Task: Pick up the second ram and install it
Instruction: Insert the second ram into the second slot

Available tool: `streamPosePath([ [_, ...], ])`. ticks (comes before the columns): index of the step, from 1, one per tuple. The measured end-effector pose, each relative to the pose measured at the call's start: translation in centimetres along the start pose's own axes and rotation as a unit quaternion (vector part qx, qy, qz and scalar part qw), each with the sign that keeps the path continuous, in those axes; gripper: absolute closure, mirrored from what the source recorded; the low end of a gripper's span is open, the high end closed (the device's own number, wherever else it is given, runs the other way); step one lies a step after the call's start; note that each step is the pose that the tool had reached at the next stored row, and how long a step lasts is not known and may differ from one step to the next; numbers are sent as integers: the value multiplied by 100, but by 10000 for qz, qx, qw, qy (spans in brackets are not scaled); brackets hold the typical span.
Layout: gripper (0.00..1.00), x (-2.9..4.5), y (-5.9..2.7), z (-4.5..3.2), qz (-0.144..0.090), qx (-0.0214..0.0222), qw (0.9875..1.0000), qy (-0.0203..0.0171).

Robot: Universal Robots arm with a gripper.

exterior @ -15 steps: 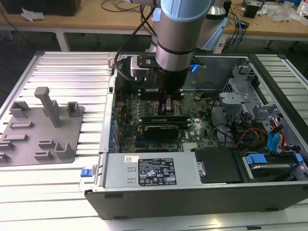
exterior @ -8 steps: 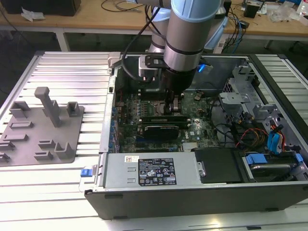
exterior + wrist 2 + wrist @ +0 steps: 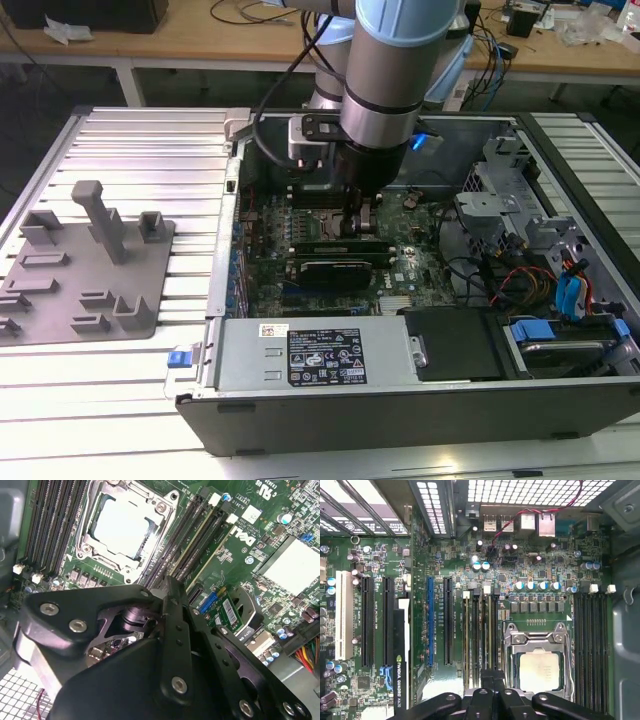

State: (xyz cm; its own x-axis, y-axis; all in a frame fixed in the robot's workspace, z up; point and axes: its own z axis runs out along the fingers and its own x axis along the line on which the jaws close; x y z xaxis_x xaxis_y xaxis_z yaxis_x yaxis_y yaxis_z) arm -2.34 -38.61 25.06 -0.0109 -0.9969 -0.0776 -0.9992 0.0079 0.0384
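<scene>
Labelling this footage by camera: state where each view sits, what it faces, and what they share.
Exterior view: off the arm, above, looking down on the open computer case; the arm and gripper show.
Second wrist view: on the arm, looking past the gripper at the processor socket.
First wrist view: on the arm, facing the motherboard.
Both wrist views share the socket.

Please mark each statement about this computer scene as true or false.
1. The gripper is inside the case, over the motherboard. True.
2. A cooler covers the socket. False: it is uncovered and the processor shows.
3. The grey tray lies outside the case, at the exterior view's left. True.
4. The black card lies on the tray. False: it stands on the motherboard.
</scene>
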Motion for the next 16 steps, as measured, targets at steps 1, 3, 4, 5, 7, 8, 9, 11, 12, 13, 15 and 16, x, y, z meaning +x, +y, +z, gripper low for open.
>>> streamPosePath([
  [1,92,0,-23,0,0,0,10000,0],
  [3,92,-1,-52,-1,0,0,10000,0],
  [4,92,-1,-78,-2,0,0,10000,0],
  [5,92,-3,-98,-1,0,1,10000,0],
  [7,92,-12,-119,1,0,0,10000,0],
  [8,92,-13,-126,1,0,0,10000,0],
  [9,92,-13,-133,1,0,1,10000,0],
  [11,92,-14,-134,1,0,1,10000,0],
  [12,92,-13,-135,1,0,0,10000,0],
  [13,92,-13,-137,1,0,0,10000,0],
  [15,92,-13,-138,1,0,0,10000,0],
  [16,92,-13,-139,1,0,0,10000,0],
])
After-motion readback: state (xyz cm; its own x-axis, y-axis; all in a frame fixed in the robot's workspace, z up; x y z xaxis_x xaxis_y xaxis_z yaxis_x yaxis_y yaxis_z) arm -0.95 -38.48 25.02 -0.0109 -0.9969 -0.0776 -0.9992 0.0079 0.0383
